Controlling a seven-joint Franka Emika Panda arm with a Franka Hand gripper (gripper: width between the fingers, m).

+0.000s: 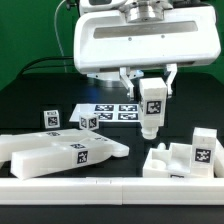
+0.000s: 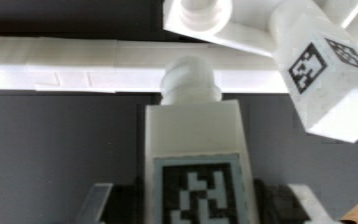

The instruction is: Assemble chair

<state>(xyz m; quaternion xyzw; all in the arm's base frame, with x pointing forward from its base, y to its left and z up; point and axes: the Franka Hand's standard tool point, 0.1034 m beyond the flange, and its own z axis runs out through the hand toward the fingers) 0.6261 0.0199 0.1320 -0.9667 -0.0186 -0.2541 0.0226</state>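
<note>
My gripper (image 1: pixel 148 84) is shut on a white chair leg (image 1: pixel 152 108) and holds it upright, its narrow tip pointing down well above the black table. In the wrist view the gripper (image 2: pixel 197 203) has dark pads on both sides of the leg (image 2: pixel 197 125), whose tag faces the camera. Beyond the leg's tip lie a long white part (image 2: pixel 69 65) and a tagged white block (image 2: pixel 318 70). A blocky chair piece (image 1: pixel 185 155) with a tagged block stands at the exterior view's right, below the leg. Two long chair parts (image 1: pixel 60 150) lie at the front left.
The marker board (image 1: pixel 115 110) lies flat behind the held leg. Two small tagged blocks (image 1: pixel 52 118) (image 1: pixel 86 122) stand left of it. A white rail (image 1: pixel 110 190) runs along the table's front edge. The arm's large white body (image 1: pixel 140 40) hangs over the middle.
</note>
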